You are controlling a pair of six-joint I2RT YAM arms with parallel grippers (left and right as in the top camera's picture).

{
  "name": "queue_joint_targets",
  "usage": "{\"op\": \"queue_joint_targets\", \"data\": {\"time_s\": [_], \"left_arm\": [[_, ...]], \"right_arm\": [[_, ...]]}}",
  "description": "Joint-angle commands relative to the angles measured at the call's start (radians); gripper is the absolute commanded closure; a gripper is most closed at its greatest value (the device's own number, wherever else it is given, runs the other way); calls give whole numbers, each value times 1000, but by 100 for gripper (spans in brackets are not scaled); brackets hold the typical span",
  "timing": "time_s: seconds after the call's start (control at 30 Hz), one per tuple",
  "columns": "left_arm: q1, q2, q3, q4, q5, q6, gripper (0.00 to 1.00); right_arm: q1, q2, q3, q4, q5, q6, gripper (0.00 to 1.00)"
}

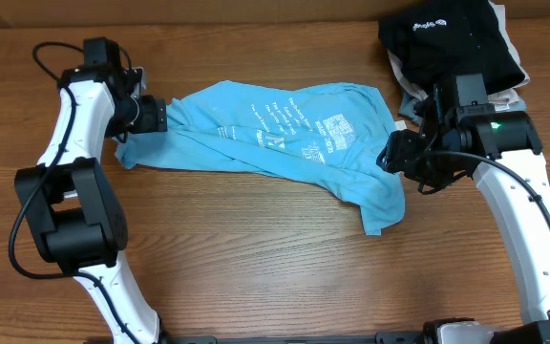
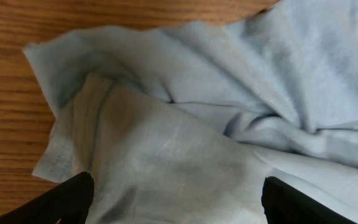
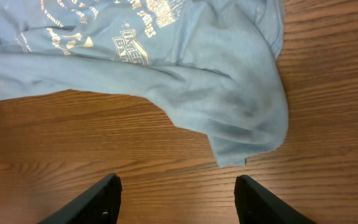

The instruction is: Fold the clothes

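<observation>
The sky-blue T-shirt [image 1: 285,134] lies spread but rumpled across the middle of the wooden counter [image 1: 256,258], with its white printed lettering facing up (the print sits toward the right half). The fabric is thin and soft, gathered in shallow folds. Its lower right part runs down into a narrow tail with a squared hem end. At the left end the cloth is doubled over itself, one layer on another.

The left hand [image 1: 156,117] sits low over that left end. Its two black fingertips [image 2: 67,199] are wide apart, with cloth beneath them and nothing pinched. The right hand [image 1: 396,153] is at the shirt's right edge, its fingers [image 3: 92,202] parted over bare wood just short of the tail, holding nothing.

At the counter's far right corner, a black garment [image 1: 447,43] with a small white logo rests on what seem to be paler folded garments [image 1: 409,96], mostly hidden.
</observation>
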State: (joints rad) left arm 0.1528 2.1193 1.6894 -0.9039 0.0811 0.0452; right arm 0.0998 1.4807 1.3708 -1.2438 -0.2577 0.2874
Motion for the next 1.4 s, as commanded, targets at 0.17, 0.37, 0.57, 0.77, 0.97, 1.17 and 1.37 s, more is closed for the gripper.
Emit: {"op": "queue_joint_targets", "data": {"time_s": [0.17, 0.37, 0.57, 0.77, 0.97, 1.17, 1.37], "left_arm": [[4, 1, -19, 41, -11, -23, 45], [6, 1, -19, -10, -87, -27, 53], [8, 1, -19, -20, -167, -71, 30], [10, 2, -19, 8, -166, -75, 16], [10, 6, -19, 26, -166, -75, 37], [10, 25, -40, 23, -166, -75, 51], [11, 59, -44, 26, -166, -76, 42]], "right_arm": [[2, 2, 8, 27, 2, -8, 37], [2, 2, 8, 27, 2, -8, 37], [2, 2, 8, 40, 2, -8, 37], [2, 2, 8, 46, 2, -8, 37], [2, 2, 8, 53, 2, -7, 37], [2, 2, 8, 53, 2, -8, 37], [2, 2, 8, 53, 2, -8, 36]]}}
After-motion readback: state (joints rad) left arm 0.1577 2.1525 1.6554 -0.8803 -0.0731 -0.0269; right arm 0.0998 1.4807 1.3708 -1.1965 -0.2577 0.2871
